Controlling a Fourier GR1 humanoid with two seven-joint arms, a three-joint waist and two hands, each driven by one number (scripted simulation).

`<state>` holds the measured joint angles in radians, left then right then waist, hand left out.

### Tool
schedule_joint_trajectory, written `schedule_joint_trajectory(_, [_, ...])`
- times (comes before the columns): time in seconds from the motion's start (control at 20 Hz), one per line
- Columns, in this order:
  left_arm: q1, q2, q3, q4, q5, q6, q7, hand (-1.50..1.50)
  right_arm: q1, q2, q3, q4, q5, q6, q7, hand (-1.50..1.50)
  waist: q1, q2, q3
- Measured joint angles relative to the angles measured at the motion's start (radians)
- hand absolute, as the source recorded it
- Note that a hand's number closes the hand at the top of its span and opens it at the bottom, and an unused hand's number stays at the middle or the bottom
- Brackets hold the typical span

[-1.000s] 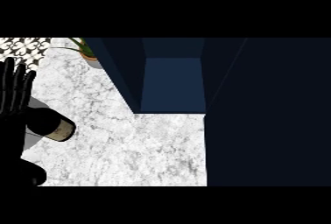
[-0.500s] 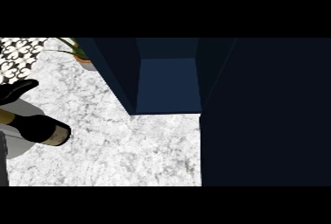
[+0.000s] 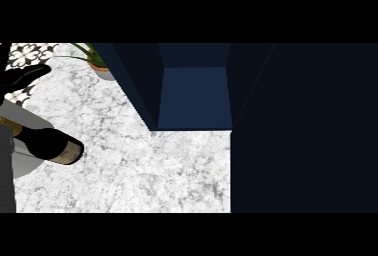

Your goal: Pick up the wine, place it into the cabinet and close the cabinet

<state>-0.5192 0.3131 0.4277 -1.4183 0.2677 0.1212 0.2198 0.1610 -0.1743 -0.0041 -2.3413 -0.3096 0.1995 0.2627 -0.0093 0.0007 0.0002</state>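
Note:
The wine bottle (image 3: 50, 145) lies tilted at the counter's left edge, dark glass with its pale labelled base end toward the lower right and a gold neck at the frame's border. It overlaps a pale round shape (image 3: 26, 162) beneath it. My left hand (image 3: 21, 80) shows at the upper left, thumb stretched toward the right, above the bottle and apart from it. The dark blue cabinet (image 3: 196, 95) stands open in the middle, its inside bare. My right hand is out of view.
A potted plant (image 3: 96, 60) stands at the back left beside the cabinet's side. A wide dark panel (image 3: 303, 130) fills the right half. Marble counter (image 3: 148, 170) spreads between bottle and cabinet. My grey forearm (image 3: 6, 175) runs along the left edge.
My left hand has moved forward at the left edge, its thumb pointing right, higher in the view. The bottle has barely shifted.

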Motion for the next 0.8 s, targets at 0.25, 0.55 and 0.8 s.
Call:
schedule_joint_trajectory(0.25, [-0.012, 0.01, -0.019, 0.026, 0.003, 0.025, -0.018, -1.5, 0.024, 0.01, -0.009, -0.028, 0.002, 0.019, 0.021, -1.5, 0.002, -0.001, 0.0])
schedule_joint_trajectory(0.55, [0.002, 0.006, -0.052, 0.003, 0.003, 0.057, -0.012, -1.5, 0.005, 0.026, -0.009, -0.03, 0.005, 0.023, 0.05, -1.5, 0.004, -0.001, 0.0])
schedule_joint_trajectory(0.8, [0.028, 0.009, -0.076, -0.038, -0.008, 0.092, 0.011, -1.5, -0.031, 0.033, -0.02, -0.026, 0.004, 0.016, 0.083, -1.5, 0.006, -0.002, 0.0])
